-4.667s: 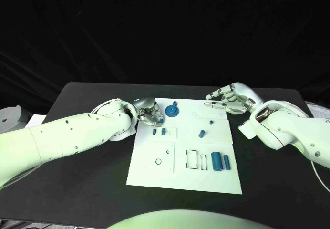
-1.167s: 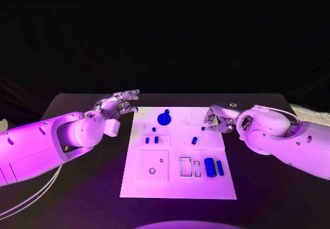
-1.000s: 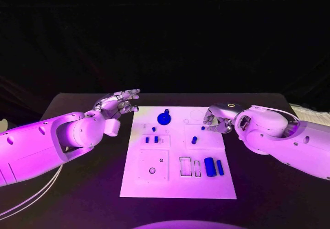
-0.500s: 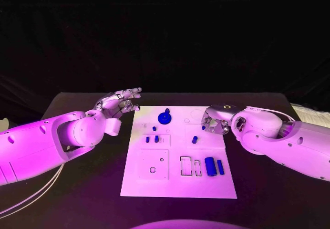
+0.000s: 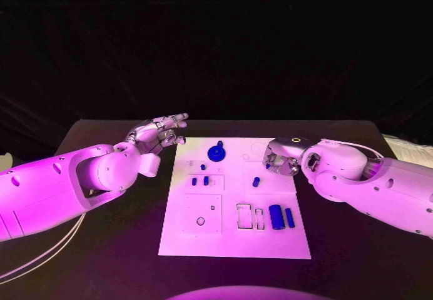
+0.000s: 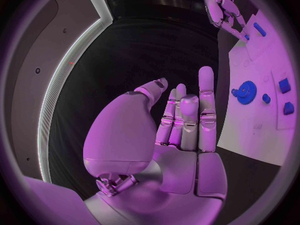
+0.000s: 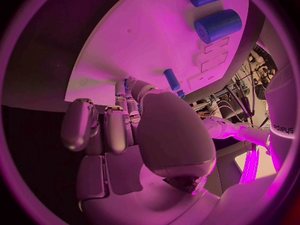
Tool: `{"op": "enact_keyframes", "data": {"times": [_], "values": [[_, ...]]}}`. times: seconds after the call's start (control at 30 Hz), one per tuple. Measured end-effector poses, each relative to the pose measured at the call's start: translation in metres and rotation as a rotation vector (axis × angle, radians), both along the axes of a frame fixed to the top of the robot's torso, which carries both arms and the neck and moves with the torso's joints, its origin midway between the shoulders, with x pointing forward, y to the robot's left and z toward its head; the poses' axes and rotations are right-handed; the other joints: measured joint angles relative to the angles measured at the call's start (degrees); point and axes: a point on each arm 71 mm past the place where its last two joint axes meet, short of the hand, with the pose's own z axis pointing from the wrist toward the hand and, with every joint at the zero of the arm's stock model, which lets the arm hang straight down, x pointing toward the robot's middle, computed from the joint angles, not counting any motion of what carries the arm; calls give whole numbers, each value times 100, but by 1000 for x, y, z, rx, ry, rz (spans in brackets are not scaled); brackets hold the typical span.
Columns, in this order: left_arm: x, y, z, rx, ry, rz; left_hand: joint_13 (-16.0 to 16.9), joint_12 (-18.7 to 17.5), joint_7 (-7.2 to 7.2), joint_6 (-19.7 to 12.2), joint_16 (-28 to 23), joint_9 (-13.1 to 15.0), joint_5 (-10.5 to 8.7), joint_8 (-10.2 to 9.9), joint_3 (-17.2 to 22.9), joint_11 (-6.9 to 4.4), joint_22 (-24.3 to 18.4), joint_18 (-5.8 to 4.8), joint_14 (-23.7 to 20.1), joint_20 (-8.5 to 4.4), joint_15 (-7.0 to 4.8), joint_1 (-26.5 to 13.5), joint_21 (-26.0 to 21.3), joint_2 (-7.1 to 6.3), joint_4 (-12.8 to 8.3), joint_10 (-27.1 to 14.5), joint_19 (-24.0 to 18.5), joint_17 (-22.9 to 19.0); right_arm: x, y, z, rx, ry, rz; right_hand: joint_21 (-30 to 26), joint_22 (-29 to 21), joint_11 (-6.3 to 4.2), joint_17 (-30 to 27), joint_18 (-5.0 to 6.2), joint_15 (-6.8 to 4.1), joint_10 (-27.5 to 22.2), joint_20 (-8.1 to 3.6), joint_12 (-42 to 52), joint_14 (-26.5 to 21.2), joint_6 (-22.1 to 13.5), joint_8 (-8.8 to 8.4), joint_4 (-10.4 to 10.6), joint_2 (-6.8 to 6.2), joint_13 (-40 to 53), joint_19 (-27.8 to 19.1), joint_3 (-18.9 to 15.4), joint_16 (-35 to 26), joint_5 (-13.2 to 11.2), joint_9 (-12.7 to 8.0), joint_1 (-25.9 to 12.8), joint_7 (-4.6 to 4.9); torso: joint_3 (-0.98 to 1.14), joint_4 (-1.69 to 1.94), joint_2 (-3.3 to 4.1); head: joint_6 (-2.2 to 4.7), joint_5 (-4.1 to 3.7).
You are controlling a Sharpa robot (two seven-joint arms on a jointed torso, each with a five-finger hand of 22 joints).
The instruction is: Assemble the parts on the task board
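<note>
Since the earlier frame the right robot hand [image 5: 281,160] has moved further over the task board [image 5: 206,234]. At the left, the left robot hand [image 5: 159,132] hovers above the tabletop [image 5: 108,262], fingers spread, holding nothing. On the board lie the gear [image 5: 216,152] and blue parts [image 5: 279,217]. The right robot hand's fingers curl down onto a small peg [image 7: 129,82]; whether they pinch it, I cannot tell.
</note>
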Motion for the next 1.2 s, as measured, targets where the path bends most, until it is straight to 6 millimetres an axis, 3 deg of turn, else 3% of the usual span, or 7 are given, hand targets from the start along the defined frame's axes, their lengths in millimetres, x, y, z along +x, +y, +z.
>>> {"op": "enact_keyframes", "data": {"times": [0.43, 0.77, 1.2], "values": [[0, 0, 0, 1, 0, -3, -14, 0, 0, 0, 0, 0, 0, 0, 0, 0, -9, 0, -21, 0, 21, 0, -21, 0, 0, 0, 0, -8, 2, 3, -2, -5, 9, 2, 0, 33, 9, 31, -1, 0, 177, 0, -1, 0, 117, 20, -121, 16, -52, 0, 121, 0, -56, 14, -16, -4, -3, -1, -1, -15, 11], [0, 0, 0, 7, -4, -6, -38, 0, 21, -20, 0, -2, 0, 0, -15, 0, -20, 0, -21, 0, 21, 0, -21, 0, -16, 0, 0, -32, 0, 5, -5, -4, -16, 9, 52, 141, 40, 79, 0, 0, 432, 1, 16, 0, 315, 104, -383, 32, -55, 43, 332, 33, -91, 54, 1, 15, -3, -6, -7, -9, -4], [0, 0, 0, 12, -5, -7, -49, -21, 20, -20, 0, -4, 0, 0, -15, 0, -31, -1, -21, 0, 21, 0, -41, 0, -16, 0, 0, -43, -8, 8, 0, 45, -67, 20, 67, 156, 53, 86, 0, 1, 460, -19, 15, 0, 332, 109, -437, 76, -47, 63, 370, 56, -131, 132, 47, -1, -7, 6, -8, 2, -19]]}}
